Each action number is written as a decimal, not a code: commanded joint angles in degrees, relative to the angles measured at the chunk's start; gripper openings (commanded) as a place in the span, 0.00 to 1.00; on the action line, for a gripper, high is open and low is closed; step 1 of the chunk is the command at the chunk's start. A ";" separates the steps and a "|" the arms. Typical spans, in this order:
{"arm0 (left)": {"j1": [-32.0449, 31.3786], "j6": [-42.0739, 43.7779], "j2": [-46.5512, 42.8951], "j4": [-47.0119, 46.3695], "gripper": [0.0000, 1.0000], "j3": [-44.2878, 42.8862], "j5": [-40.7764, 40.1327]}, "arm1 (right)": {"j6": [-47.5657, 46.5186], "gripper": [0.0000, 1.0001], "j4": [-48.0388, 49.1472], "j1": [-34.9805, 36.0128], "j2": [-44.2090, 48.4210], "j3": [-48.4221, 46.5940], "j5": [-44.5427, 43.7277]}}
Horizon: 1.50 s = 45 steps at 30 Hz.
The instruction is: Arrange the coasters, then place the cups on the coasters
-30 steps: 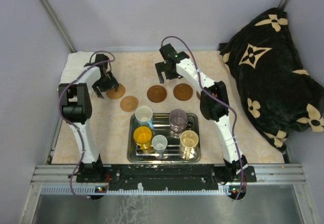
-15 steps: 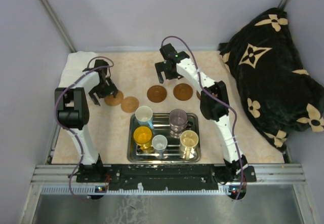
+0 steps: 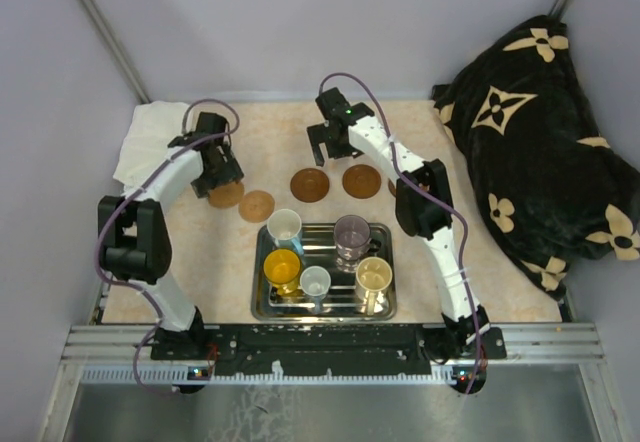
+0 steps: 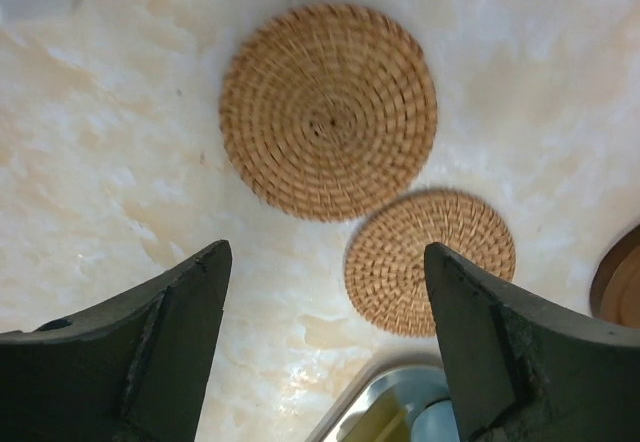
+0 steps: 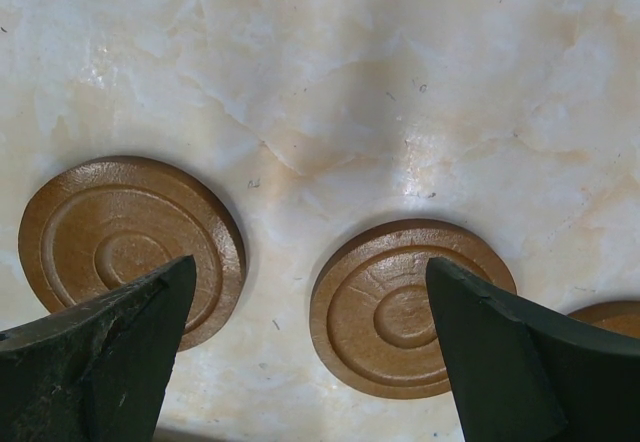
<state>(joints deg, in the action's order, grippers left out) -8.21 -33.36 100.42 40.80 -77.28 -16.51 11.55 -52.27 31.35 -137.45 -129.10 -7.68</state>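
Observation:
Five round brown coasters lie in a row behind the tray: two woven ones [image 3: 228, 196] [image 3: 256, 205] on the left, two grooved ones [image 3: 310, 184] [image 3: 361, 180] in the middle, and one [image 3: 393, 188] mostly hidden by the right arm. My left gripper [image 3: 222, 170] [image 4: 325, 260] hangs open and empty above the woven coasters [image 4: 328, 110] [image 4: 430, 260]. My right gripper [image 3: 325, 144] [image 5: 310, 272] is open above the grooved coasters [image 5: 130, 242] [image 5: 405, 307]. The cups stand in the steel tray [image 3: 330, 315]: light blue [image 3: 284, 227], purplish [image 3: 351, 232], yellow [image 3: 282, 265], small grey-white [image 3: 315, 282], cream [image 3: 373, 277].
A white cloth [image 3: 145, 132] lies at the table's back left corner. A black blanket with cream flowers [image 3: 540, 132] is heaped along the right side. The tray's corner [image 4: 400, 392] shows just below the left fingers.
The leftmost woven coaster slid a little nearer the tray and was let go. The left gripper has drawn back above it, and its elbow swung left. The right arm has not moved.

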 commanded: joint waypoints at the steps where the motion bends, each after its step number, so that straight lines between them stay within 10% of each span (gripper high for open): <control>1: -3.26 1.34 0.29 3.25 0.77 2.77 0.24 | -0.35 0.99 1.09 -0.17 4.37 -1.36 0.01; 9: -5.24 6.02 3.34 2.24 0.51 1.78 4.33 | -0.04 0.92 0.98 -0.42 4.46 -0.92 0.23; 27: -7.53 10.16 14.45 2.36 0.53 -4.14 10.70 | -0.48 0.02 0.27 -0.75 4.04 -2.71 -2.57; 45: -3.91 9.08 28.58 2.71 0.57 -21.48 12.03 | -0.80 0.10 -4.00 -1.10 3.58 -5.22 -7.06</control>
<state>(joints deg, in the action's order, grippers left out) -13.26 -23.59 124.84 47.59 -98.59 -2.24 11.55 -55.33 30.30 -137.43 -132.22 -12.93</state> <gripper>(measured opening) 0.565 0.047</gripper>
